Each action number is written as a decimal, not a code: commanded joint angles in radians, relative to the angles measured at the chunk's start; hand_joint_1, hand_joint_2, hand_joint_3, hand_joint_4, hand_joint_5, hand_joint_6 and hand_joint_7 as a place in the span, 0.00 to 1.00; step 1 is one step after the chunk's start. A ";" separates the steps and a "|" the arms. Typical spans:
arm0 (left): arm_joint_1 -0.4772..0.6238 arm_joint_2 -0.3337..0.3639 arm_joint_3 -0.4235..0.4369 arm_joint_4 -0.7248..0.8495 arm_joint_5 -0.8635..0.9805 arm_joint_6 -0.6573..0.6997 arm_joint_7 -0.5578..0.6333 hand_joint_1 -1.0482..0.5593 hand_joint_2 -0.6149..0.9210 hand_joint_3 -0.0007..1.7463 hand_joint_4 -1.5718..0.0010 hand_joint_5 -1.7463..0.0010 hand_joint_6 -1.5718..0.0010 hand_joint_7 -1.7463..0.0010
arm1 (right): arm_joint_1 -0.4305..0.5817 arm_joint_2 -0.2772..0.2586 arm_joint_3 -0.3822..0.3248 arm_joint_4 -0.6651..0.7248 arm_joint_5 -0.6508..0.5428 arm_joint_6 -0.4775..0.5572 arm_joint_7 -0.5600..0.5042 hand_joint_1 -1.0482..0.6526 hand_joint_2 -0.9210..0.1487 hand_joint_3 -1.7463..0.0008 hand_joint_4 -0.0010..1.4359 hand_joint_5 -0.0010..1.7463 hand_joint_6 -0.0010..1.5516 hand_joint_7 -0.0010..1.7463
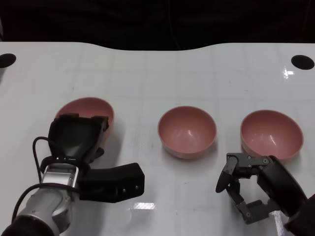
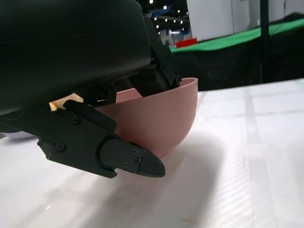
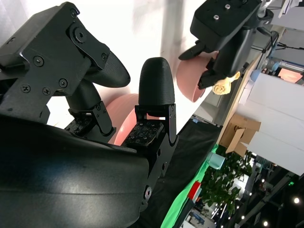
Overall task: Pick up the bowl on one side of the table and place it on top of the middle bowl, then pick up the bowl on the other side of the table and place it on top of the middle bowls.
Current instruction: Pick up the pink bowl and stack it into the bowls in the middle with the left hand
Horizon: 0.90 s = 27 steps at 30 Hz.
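Observation:
Three pink bowls stand in a row on the white table [image 1: 147, 73]. My left hand [image 1: 76, 137] covers the near rim of the left bowl [image 1: 88, 108]. In the left wrist view its fingers [image 2: 164, 71] reach over the rim of the left bowl [image 2: 166, 118] and the thumb [image 2: 135, 161] lies against the outer wall, so the hand grips the bowl, which sits low on the table. The middle bowl [image 1: 187, 132] stands free. My right hand [image 1: 243, 189] is nearly shut just in front of the right bowl [image 1: 270, 133], touching nothing. The right wrist view shows the right hand's fingers [image 3: 154, 85] only a little apart.
Two black round holes [image 1: 302, 62] [image 1: 6, 60] mark the table's far corners. The far table edge meets a dark background. Across the table, the right wrist view shows my left hand [image 3: 228, 28] at the left bowl [image 3: 190, 83].

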 commanded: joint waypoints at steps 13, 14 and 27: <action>0.029 0.047 0.025 -0.258 0.031 -0.030 -0.039 0.49 0.99 0.05 0.50 0.00 0.30 0.78 | 0.006 -0.011 0.004 -0.011 0.009 0.000 0.002 0.55 0.61 0.16 0.60 1.00 0.55 0.74; 0.026 0.043 0.025 -0.259 0.028 -0.037 -0.044 0.49 0.99 0.04 0.50 0.00 0.32 0.68 | 0.006 -0.010 0.004 -0.010 0.011 -0.002 0.003 0.55 0.61 0.16 0.60 1.00 0.55 0.74; -0.048 -0.011 0.023 -0.193 0.016 -0.222 0.023 0.49 0.97 0.12 0.45 0.00 0.46 0.28 | 0.004 -0.012 0.005 -0.004 0.002 -0.013 -0.003 0.56 0.61 0.17 0.60 1.00 0.54 0.75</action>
